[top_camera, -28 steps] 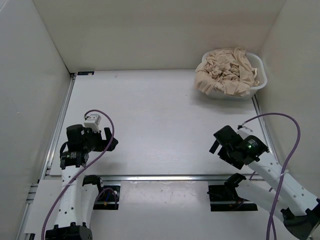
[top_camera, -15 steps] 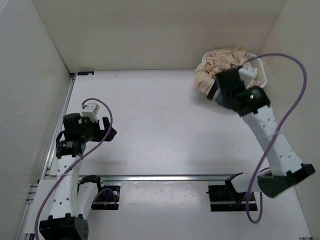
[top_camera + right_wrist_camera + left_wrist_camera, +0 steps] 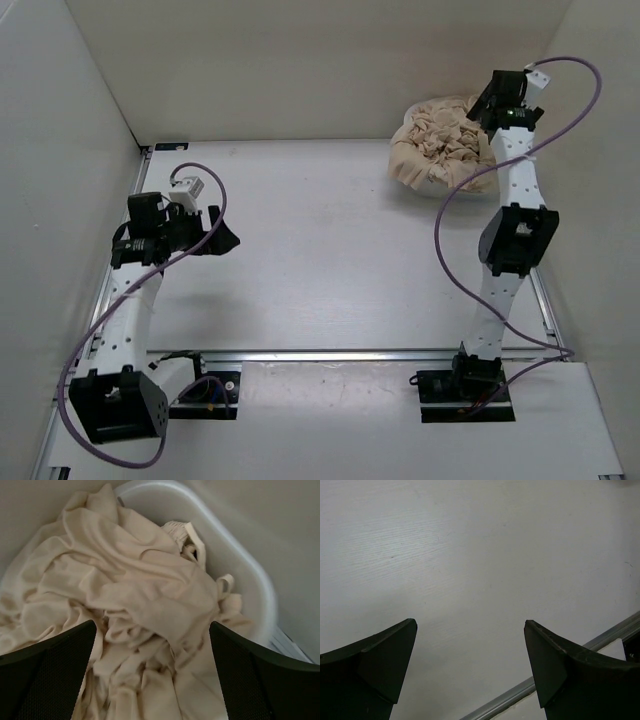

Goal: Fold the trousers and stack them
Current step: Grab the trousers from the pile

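Top external, entry one: trousers (image 3: 440, 150), heaped and crumpled inside the white basket (image 3: 255, 577). By my reading none are folded or stacked, so everything remains to do. Right gripper (image 3: 152, 630) hovers above the basket, fingers spread, empty. Left gripper (image 3: 470, 625), well apart from the basket, fingers spread over the table (image 3: 480, 555).

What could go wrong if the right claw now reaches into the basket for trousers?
The trousers lie tangled in one heap, so the open right claw may lift several pairs at once. The basket looks light and stands in a far corner of the table; a tangled pull might drag or tip it.
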Controlling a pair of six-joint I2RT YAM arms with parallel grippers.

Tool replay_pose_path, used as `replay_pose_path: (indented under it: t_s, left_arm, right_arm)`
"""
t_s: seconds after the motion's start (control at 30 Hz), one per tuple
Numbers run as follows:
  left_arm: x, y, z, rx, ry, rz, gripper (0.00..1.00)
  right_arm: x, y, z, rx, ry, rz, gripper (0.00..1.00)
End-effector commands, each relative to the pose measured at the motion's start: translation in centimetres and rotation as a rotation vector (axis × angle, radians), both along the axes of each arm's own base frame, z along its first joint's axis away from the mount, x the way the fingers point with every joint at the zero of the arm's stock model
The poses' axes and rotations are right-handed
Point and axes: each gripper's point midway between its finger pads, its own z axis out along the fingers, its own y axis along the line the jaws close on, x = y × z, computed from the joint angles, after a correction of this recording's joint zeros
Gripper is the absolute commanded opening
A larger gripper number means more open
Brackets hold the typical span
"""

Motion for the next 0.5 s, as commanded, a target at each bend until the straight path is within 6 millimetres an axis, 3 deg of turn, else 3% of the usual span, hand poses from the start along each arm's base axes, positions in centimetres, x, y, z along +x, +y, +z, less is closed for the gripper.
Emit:
replay_pose_path:
  t_s: [0.0, 0.1, 0.2, 0.23, 0.27, 0.3, 0.37, 0.43, 0.47]
  left_arm:
    - [0.9, 0.0, -0.3, -0.002, 0.016, -0.004, 1.00]
    - [1.8, 0.2, -0.9, 0.001, 0.047, 0.003, 1.00]
    - [2.7, 0.7, -1.4, 0.016, 0.072, 0.022, 1.00]
    - [3.0, 0.7, -1.2, 0.016, 0.067, 0.022, 1.00]
    - [3.4, 1.0, -1.2, 0.026, 0.071, 0.034, 1.00]
    - [3.6, 1.2, -1.2, 0.035, 0.063, 0.043, 1.00]
    - [3.9, 1.4, -1.1, 0.043, 0.062, 0.051, 1.00]
    - [3.9, 1.4, -1.1, 0.043, 0.062, 0.051, 1.00]
    - [3.9, 1.4, -1.1, 0.043, 0.062, 0.051, 1.00]
  right_arm:
    - [5.4, 0.3, 0.3, -0.022, -0.125, 0.116, 0.99]
    - [8.6, -0.3, -2.8, 0.019, -0.173, 0.096, 0.99]
    - [9.7, -1.3, -4.4, 0.067, -0.202, 0.064, 0.99]
    - [10.0, -1.8, -5.7, 0.101, -0.197, 0.049, 0.95]
    - [10.1, -1.4, -5.7, 0.119, -0.202, 0.060, 0.90]
    - [10.2, -1.4, -6.9, 0.141, -0.182, 0.084, 0.74]
    - [10.2, -1.2, -7.0, 0.147, -0.182, 0.095, 0.45]
    - [9.2, -2.1, -4.8, 0.117, -0.204, 0.049, 0.14]
    - [8.4, -2.5, -5.2, 0.098, -0.181, 0.027, 0.10]
